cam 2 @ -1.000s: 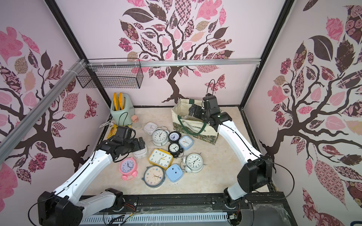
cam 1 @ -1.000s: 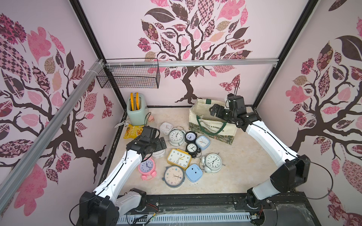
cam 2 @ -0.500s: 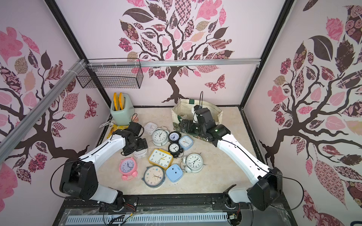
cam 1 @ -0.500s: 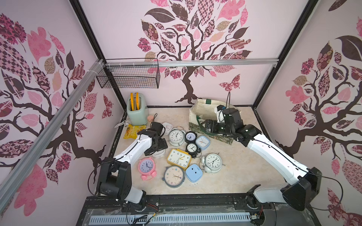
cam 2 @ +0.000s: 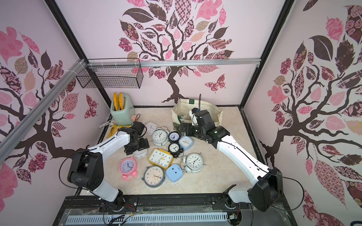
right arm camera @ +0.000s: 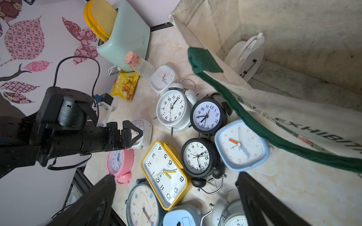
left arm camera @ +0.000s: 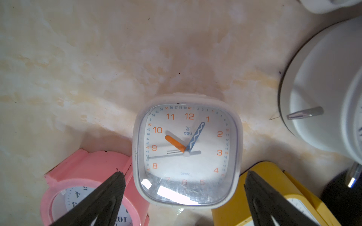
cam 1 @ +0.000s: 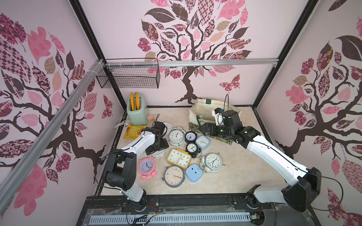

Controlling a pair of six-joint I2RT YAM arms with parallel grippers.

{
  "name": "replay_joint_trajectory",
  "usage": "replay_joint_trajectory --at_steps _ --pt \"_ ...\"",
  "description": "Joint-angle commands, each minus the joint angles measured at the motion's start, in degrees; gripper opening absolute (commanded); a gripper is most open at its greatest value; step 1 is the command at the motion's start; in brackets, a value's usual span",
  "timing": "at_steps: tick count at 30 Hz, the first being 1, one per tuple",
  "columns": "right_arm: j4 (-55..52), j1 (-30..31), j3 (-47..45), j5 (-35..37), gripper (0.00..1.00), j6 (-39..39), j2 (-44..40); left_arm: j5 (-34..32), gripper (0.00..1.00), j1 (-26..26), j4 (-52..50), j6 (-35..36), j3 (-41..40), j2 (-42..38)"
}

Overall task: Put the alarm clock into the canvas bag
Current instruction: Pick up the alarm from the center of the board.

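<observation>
alarm clock (left arm camera: 186, 150): white, square, face up on desk (left arm camera: 78, 58), below left end effector (left arm camera: 184, 173), spread, empty. right end effector (right arm camera: 175, 175): spread, empty, beside canvas bag (cam 1: 207, 102).

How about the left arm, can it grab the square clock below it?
Probably yes: the left gripper hangs open over the white square clock, uncovered, though the pink clock and yellow clock crowd it.

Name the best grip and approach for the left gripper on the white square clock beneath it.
Pinch the white square clock across its two straight side walls, from straight above: it lies face up under the open left gripper. The pink clock crowds one side, so probably close nearer the 12.
</observation>
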Motion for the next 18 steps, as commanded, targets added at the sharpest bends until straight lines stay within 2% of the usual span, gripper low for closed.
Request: replay_joint_trajectory --at_steps 1,18 --pt "0.0 0.8 0.3 -1.9 1.0 -0.9 -2.0 -0.5 0.98 0.0 1.3 -0.2 1.7 1.4" --pt "0.5 2.2 0.2 -3.1 1.0 -0.9 -0.6 -1.9 0.98 0.1 5.4 -1.0 0.8 7.0"
